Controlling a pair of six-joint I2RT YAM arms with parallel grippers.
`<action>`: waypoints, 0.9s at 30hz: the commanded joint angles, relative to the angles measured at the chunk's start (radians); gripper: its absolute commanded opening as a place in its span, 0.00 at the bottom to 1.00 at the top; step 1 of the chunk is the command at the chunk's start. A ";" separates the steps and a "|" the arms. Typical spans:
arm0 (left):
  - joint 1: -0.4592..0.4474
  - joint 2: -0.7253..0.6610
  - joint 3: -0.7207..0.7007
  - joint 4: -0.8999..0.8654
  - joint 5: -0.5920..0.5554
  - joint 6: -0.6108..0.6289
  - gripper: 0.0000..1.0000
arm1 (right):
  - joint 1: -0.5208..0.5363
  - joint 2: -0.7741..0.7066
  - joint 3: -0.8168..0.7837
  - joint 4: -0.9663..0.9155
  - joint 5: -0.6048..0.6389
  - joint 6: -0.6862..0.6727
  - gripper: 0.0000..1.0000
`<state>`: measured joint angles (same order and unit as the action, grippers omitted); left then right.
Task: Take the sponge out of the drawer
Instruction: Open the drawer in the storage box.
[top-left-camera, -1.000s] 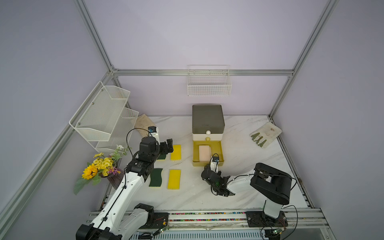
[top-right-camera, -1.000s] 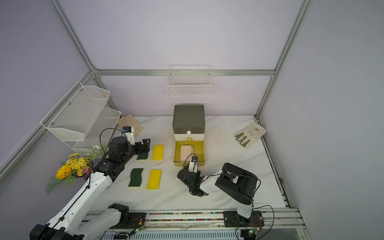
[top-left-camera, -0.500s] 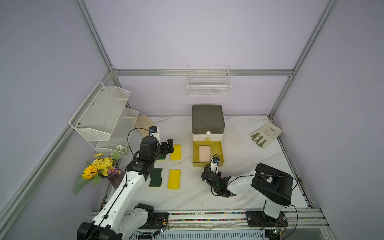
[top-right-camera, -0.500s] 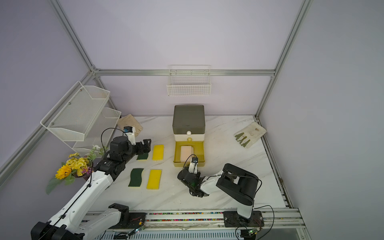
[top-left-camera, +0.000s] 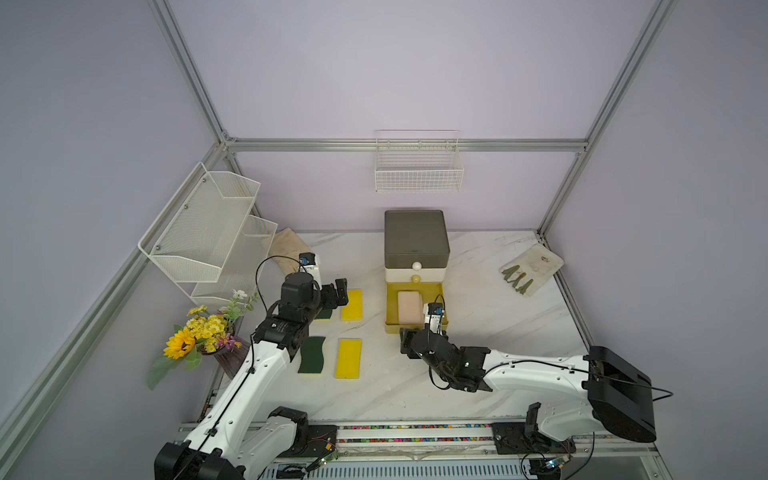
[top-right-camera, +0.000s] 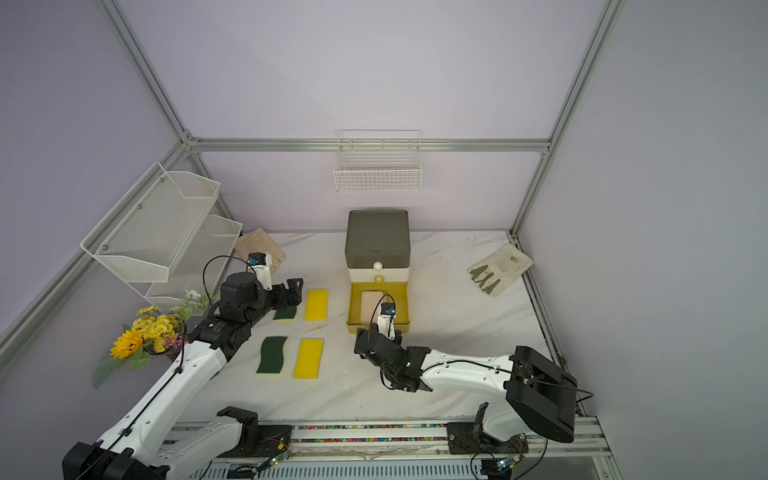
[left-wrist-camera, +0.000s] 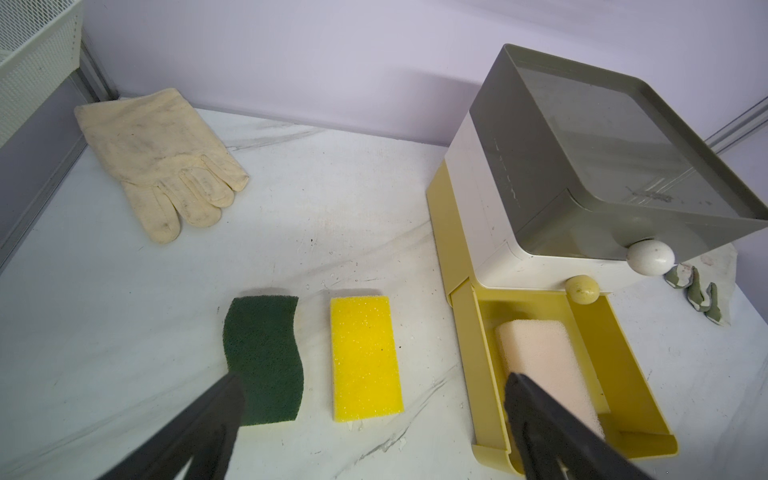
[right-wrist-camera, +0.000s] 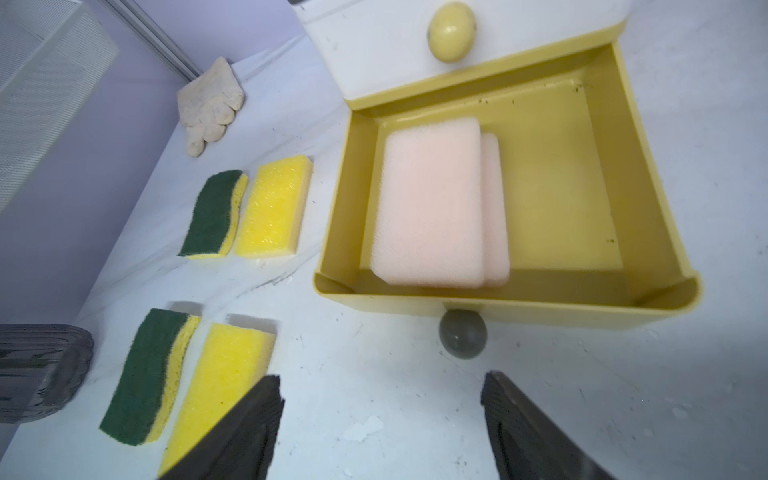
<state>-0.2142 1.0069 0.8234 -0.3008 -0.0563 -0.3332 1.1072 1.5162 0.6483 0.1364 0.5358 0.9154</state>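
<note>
Sponge position: the pale pink rectangular foam sponge (right-wrist-camera: 432, 199) is found lying flat on the floor of the pulled-out yellow plastic drawer (right-wrist-camera: 498, 305), on the side nearer the left arm. A second pink edge is seen beneath it along one long side; whether that is a separate piece cannot be told. The same placement is confirmed in both top views.

Drawer: it is the lowest tier of the grey, white and yellow drawer cabinet (top-left-camera: 415, 237) and is drawn out toward the robot. A round grey knob (right-wrist-camera: 462, 334) is carried on its front wall.

Right end effector (right-wrist-camera: 382, 386): the jaws are held wide apart and nothing is held between them. It is positioned low over the white marble tabletop (top-left-camera: 478, 299), just in front of the knob and apart from it.

Left end effector (top-left-camera: 338, 293): the jaws are spread wide and nothing is gripped. It is held above the tabletop, to the left of the drawer and clear of it.

Other items noted: four sponges are laid out in two pairs left of the drawer. The far pair is made up of a green-topped scouring sponge (left-wrist-camera: 262, 357) and a plain yellow sponge (left-wrist-camera: 365, 357). The near pair is made up of a second green-topped sponge (top-left-camera: 311, 354) and a second yellow sponge (top-left-camera: 348, 358). A cream cloth glove (left-wrist-camera: 162, 153) is seen flat near the back wall.
</note>
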 joint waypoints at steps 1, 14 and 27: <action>0.009 -0.008 0.014 0.037 0.004 0.000 1.00 | 0.008 -0.080 0.021 -0.107 0.036 -0.020 0.76; 0.007 0.004 0.011 0.040 0.023 0.013 1.00 | -0.195 -0.032 0.391 -0.412 -0.149 -0.166 0.82; 0.008 0.004 0.010 0.029 0.008 0.012 1.00 | -0.331 0.176 0.576 -0.552 -0.255 -0.261 0.93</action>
<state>-0.2142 1.0172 0.8234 -0.3012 -0.0448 -0.3298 0.7799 1.6779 1.1851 -0.3573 0.2989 0.6884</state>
